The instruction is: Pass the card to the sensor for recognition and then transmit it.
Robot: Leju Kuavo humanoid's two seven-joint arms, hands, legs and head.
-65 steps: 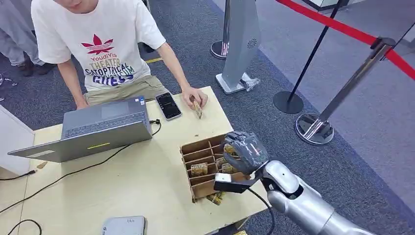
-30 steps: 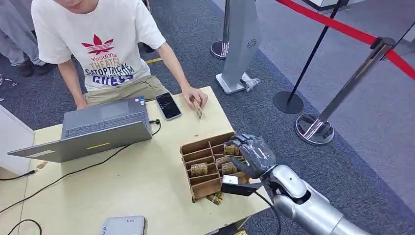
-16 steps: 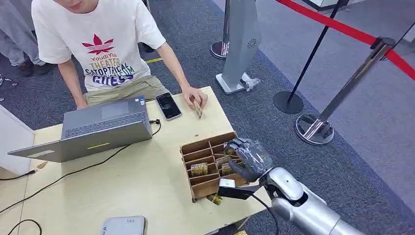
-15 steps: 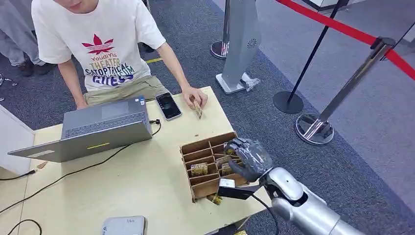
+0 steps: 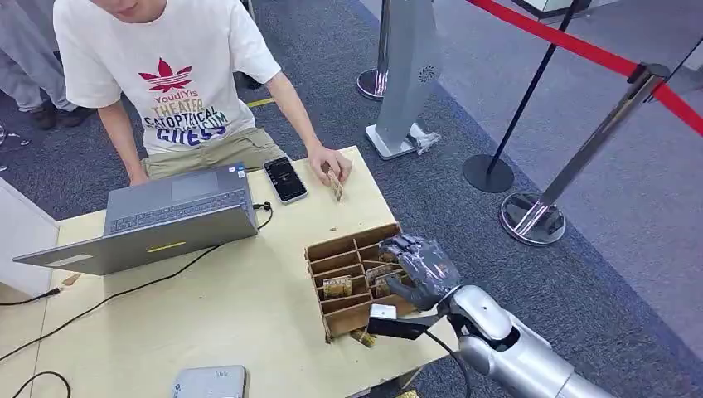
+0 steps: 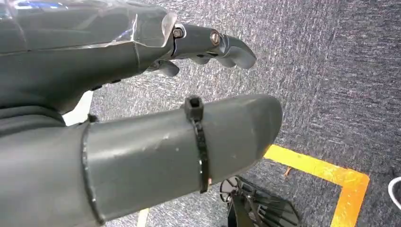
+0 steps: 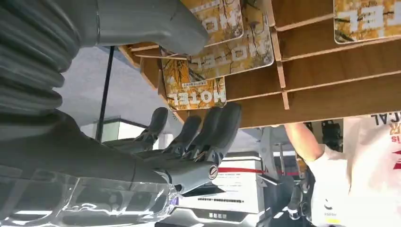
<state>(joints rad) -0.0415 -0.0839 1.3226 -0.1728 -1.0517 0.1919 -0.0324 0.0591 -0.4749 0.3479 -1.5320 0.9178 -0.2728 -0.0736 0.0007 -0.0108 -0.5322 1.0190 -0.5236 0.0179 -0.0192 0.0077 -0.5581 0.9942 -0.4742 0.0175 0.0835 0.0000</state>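
Cardboard divider box [image 5: 344, 278] stood cards [image 7: 194, 87] upright for picking; right hand [image 5: 419, 269], fingers [image 7: 208, 130] spread and holding nothing, hovered at its 3 o'clock edge.

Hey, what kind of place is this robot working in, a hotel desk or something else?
Probably a demo booth at an exhibition or lobby, staged as a hotel desk: red belt barrier on chrome posts, grey carpet, a cardboard divider box of yellow HOTEL cards, and a person at a grey laptop.
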